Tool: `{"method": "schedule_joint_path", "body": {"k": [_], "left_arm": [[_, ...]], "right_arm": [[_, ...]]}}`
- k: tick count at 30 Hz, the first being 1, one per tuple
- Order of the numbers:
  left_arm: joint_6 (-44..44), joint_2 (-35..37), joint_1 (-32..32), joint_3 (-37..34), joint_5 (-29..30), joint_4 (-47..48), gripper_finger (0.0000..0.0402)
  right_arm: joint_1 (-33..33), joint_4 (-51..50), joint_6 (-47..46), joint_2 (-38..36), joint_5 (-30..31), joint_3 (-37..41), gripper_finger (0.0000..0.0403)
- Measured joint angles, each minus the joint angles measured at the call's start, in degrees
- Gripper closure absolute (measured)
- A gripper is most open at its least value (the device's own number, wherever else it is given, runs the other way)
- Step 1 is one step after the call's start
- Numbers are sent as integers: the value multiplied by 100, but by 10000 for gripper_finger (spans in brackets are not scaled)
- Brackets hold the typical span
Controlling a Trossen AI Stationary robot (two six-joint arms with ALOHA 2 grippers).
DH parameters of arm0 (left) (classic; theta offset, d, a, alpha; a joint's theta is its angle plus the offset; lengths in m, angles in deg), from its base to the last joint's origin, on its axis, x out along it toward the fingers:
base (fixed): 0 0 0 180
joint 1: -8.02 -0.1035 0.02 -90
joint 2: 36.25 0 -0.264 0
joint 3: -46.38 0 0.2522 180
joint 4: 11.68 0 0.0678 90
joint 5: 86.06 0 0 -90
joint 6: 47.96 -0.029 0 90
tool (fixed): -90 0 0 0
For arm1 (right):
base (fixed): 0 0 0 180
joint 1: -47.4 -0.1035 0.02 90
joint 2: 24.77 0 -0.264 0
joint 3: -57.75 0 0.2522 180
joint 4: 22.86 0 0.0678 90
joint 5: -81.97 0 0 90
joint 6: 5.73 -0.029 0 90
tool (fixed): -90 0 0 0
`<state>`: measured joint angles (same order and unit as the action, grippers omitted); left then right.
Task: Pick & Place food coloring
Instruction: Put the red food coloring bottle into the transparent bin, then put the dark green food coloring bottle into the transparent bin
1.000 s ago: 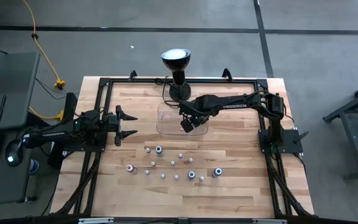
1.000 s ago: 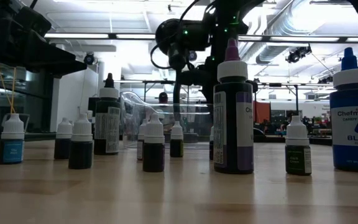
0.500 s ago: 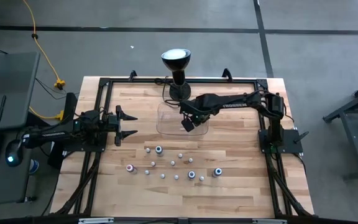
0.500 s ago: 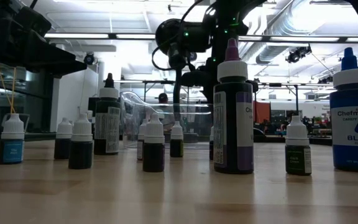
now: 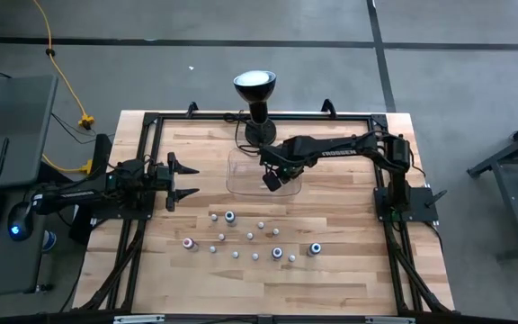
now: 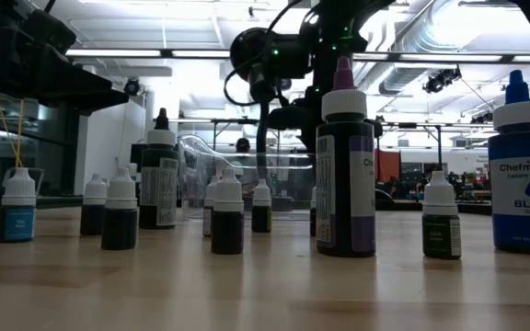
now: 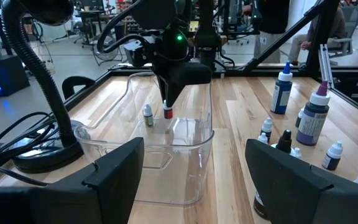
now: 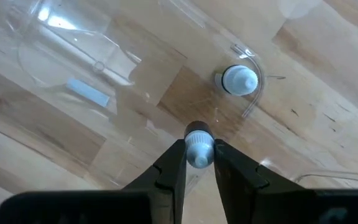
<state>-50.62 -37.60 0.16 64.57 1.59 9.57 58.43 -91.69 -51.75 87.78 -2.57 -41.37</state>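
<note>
1. The right gripper point(image 5: 272, 179) hangs over the clear plastic tray point(image 5: 238, 171) just above the middle of the high view, below the black lamp point(image 5: 255, 87).
2. In the right wrist view its two fingers point(image 8: 170, 168) sit against either side of a small bottle's point(image 8: 197, 147) white cap, low and central in that frame. The jaws look narrow, but whether they are pinching the cap or just letting go cannot be told.
3. The left wrist view shows that bottle point(image 7: 168, 112) upright inside the tray, directly under the fingertips, its long axis vertical and in line with them.
4. A second dropper bottle point(image 8: 239, 79) stands in the tray just beside it, at centre right in the right wrist view.
5. The remaining food coloring bottles point(image 5: 254, 237) are scattered on the wooden table point(image 5: 349, 261) in the lower middle of the high view, well apart from the tray.
6. The left gripper point(image 5: 183, 181) waits at centre left with its fingers spread, holding nothing.
7. Judged from this, the next move turns on lifting straight up clear of the cap; the right arm is nearer the tray.
</note>
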Motion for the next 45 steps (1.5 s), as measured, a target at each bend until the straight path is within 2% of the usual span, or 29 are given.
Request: {"method": "schedule_joint_path", "body": {"k": [30, 38, 45], "left_arm": [[1, -2, -2, -2, 0, 0, 124], [-2, 0, 0, -2, 0, 0, 124], [0, -2, -1, -1, 0, 0, 124]], "right_arm": [[20, 144, 24, -25, 80, -4, 330], [-44, 78, 251, -647, 297, -7, 330], [-581, -256, 750, -1493, 322, -7, 330]]}}
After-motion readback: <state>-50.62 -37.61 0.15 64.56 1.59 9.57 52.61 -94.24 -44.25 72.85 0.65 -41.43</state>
